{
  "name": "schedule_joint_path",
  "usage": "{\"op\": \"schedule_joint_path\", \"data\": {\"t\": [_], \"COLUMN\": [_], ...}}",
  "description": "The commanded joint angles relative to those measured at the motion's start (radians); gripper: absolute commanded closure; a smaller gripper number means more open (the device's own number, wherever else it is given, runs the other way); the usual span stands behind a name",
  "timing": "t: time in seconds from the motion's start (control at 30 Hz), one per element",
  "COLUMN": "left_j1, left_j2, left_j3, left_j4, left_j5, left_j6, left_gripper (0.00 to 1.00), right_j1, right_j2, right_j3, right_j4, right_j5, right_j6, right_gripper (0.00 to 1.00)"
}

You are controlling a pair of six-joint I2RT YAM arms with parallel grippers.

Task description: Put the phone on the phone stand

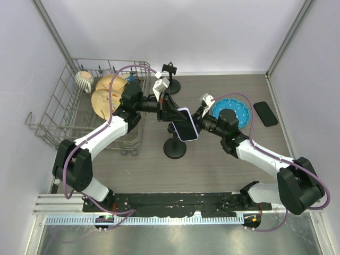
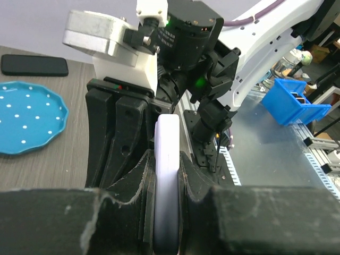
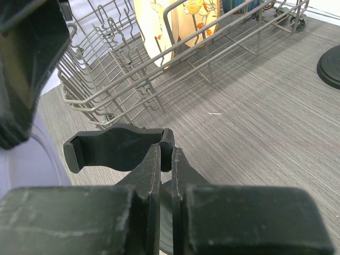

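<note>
My left gripper (image 1: 174, 112) is shut on the edge of a lavender phone (image 1: 186, 126) and holds it in the air above the black phone stand (image 1: 175, 149). In the left wrist view the phone (image 2: 168, 159) stands edge-on between the fingers (image 2: 133, 180). My right gripper (image 1: 200, 120) comes in from the right. In the right wrist view it (image 3: 166, 154) is shut on the stand's black cradle (image 3: 114, 149), with the lavender phone (image 3: 32, 167) at the left edge.
A wire dish rack (image 1: 79, 114) with plates stands at the left. A second black stand (image 1: 171, 81) is at the back. A blue plate (image 1: 239, 109) and a black phone (image 1: 265, 113) lie at the right.
</note>
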Motion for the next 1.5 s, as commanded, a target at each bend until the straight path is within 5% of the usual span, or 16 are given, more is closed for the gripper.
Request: {"op": "schedule_joint_path", "data": {"t": [0.0, 0.37, 0.83, 1.13, 1.47], "left_j1": [0.0, 0.026, 0.049, 0.067, 0.067], "left_j2": [-0.009, -0.011, 0.077, 0.035, -0.112], "left_j3": [0.018, -0.013, 0.022, -0.042, -0.077], "left_j4": [0.041, 0.024, 0.142, 0.197, -0.187], "left_j5": [-0.004, -0.018, 0.048, -0.048, -0.343], "left_j6": [0.079, 0.134, 0.028, 0.007, 0.196], "left_gripper": [1.0, 1.0, 1.0, 1.0, 1.0], "right_j1": [0.0, -0.004, -0.006, -0.007, -0.001], "right_j2": [-0.008, -0.009, 0.023, 0.006, -0.09], "right_j3": [0.002, -0.006, 0.01, -0.01, -0.113], "right_j4": [0.085, 0.1, 0.112, 0.129, 0.197], "right_j5": [-0.04, -0.068, -0.146, -0.062, 0.222], "right_j6": [0.041, 0.044, 0.045, 0.045, 0.058], "right_gripper": [0.99, 0.99, 0.99, 0.99, 0.99]}}
